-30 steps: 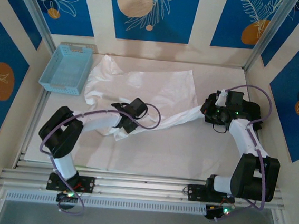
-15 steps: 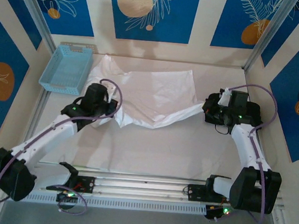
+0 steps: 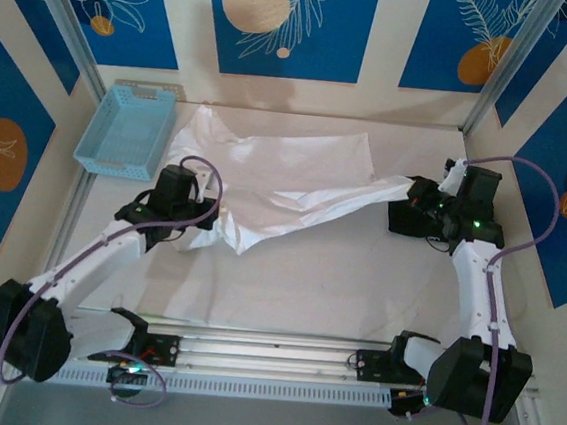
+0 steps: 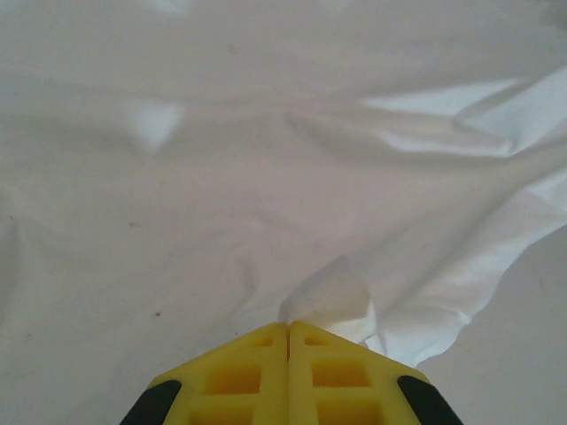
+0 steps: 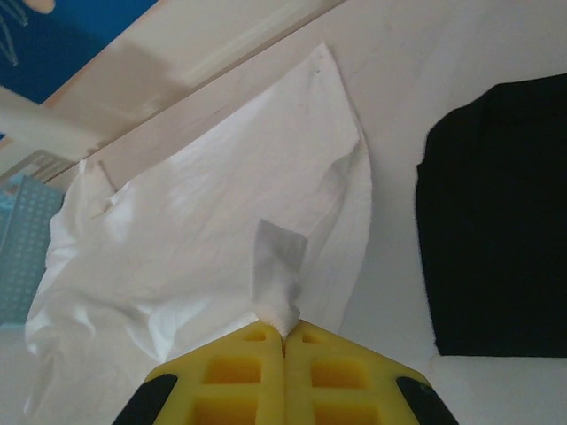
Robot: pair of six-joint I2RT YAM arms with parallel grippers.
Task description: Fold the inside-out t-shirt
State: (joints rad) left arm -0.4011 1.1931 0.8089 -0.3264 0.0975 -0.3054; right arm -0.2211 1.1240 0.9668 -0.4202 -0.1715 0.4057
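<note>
The inside-out t-shirt (image 3: 277, 177) is a thin white cloth lying rumpled across the back of the table, drawn out in a band toward the right. My left gripper (image 3: 213, 216) is at its near left edge, and in the left wrist view the yellow fingers (image 4: 239, 376) are shut with a fold of the t-shirt (image 4: 326, 292) pinched at their tips. My right gripper (image 3: 406, 196) holds the shirt's right end, and its yellow fingers (image 5: 337, 372) are shut on a small tuft of the t-shirt (image 5: 279, 266). The cloth hangs slack between the two grippers.
A light blue basket (image 3: 126, 129) stands at the back left, beside the shirt's left sleeve. A black folded garment (image 5: 496, 221) lies on the table beneath the right gripper. Walls close the table (image 3: 337, 278) at the back and on both sides.
The left arm swung out to the left and carried its pinch of cloth leftward. The right gripper moved right and slightly back, pulling the shirt's end with it.
</note>
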